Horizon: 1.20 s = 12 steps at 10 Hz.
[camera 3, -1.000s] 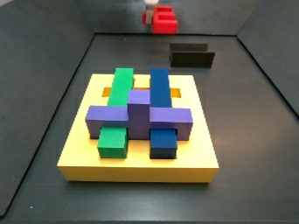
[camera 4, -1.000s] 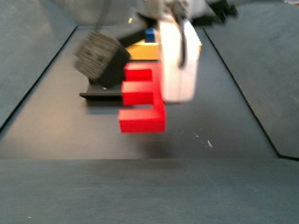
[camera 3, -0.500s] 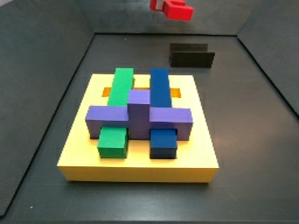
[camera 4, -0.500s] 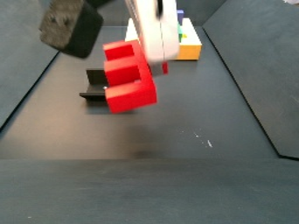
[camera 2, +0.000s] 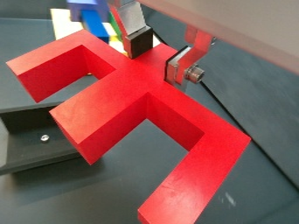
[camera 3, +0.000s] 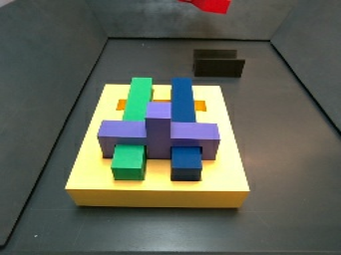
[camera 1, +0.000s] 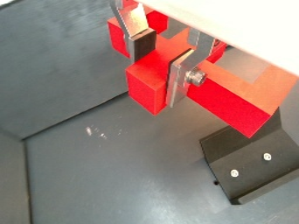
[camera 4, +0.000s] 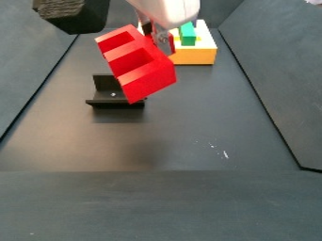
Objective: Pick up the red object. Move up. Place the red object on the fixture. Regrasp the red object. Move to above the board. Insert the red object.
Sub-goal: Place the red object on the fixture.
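My gripper (camera 1: 162,59) is shut on the red object (camera 1: 152,83), silver fingers with dark pads clamping its stub; both wrist views show this grip (camera 2: 160,54). The red object (camera 4: 132,64) hangs tilted in the air, high over the dark floor. In a side view it overlaps the fixture (camera 4: 116,94), which stands on the floor below it. In a side view only a corner of the red object (camera 3: 209,4) shows at the top edge. The fixture (camera 3: 218,64) stands behind the yellow board (camera 3: 94,174). The fixture also shows in both wrist views (camera 1: 246,162) (camera 2: 35,144).
The board carries green (camera 3: 135,115), blue (camera 3: 182,115) and purple (camera 3: 160,131) blocks. The board (camera 4: 189,56) also shows far back in a side view. Dark walls ring the grey floor (camera 4: 189,132).
The gripper has risen with the red object, which has tilted from hanging upright and has almost left the top of a side view.
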### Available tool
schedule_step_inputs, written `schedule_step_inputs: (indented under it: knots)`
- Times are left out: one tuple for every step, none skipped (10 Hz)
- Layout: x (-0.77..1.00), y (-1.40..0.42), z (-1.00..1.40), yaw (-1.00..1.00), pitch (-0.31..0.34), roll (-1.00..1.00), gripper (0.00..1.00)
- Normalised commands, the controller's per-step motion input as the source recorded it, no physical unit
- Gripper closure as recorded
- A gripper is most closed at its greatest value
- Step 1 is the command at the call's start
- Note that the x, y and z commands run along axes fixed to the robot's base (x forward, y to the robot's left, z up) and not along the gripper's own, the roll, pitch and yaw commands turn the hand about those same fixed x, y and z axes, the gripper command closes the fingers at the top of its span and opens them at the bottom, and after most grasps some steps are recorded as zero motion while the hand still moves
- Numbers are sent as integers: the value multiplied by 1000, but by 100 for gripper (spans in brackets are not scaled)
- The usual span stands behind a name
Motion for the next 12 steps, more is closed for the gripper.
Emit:
schedule_step_inputs:
  knots:
    - [211, -226, 31, 594, 406, 0, 100]
    - [200, -194, 23, 651, 394, 0, 100]
    - [169, -166, 31, 700, 354, 0, 100]
    - [146, -149, 31, 740, 317, 0, 100]
    - [137, -140, 17, 757, 320, 0, 100]
    - [91, -160, 0, 774, 271, 0, 100]
    - [37, -286, -6, 726, 263, -154, 100]
    - [83, -286, -3, 729, 257, -94, 100]
    - [69, -294, -3, 720, 203, -9, 100]
    - [63, -277, -9, 743, 200, -26, 100]
    - [109, -266, -29, 751, 226, -49, 100]
    - [109, -269, -9, 746, 206, -34, 100]
